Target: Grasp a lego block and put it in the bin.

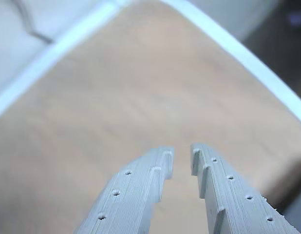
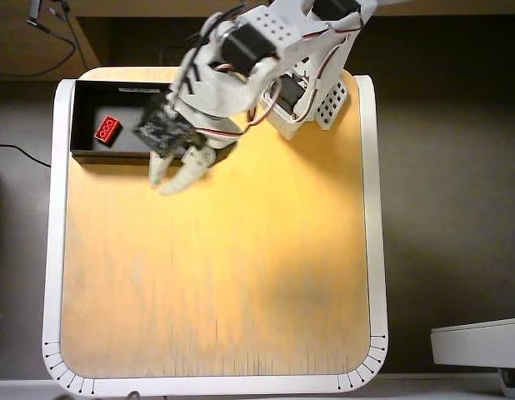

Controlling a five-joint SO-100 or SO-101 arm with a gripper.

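The red lego block (image 2: 107, 130) lies inside the black bin (image 2: 85, 102) at the table's far left corner in the overhead view, near the bin's left end. My gripper (image 2: 172, 177) hangs just past the bin's front wall, to the right of the block, pointing toward the table's near side. Its pale fingers (image 2: 188, 175) stand a little apart with nothing between them. In the wrist view the gripper (image 1: 182, 163) shows the same narrow empty gap over bare wood. The block does not show in the wrist view, but the bin's dark edge does, at the lower right. The arm covers the bin's right part.
The wooden table top (image 2: 216, 267) has a white rim (image 2: 51, 250) with rounded corners. The arm's base (image 2: 312, 100) stands at the far edge, right of the bin. A white object (image 2: 478, 343) lies off the table at the lower right.
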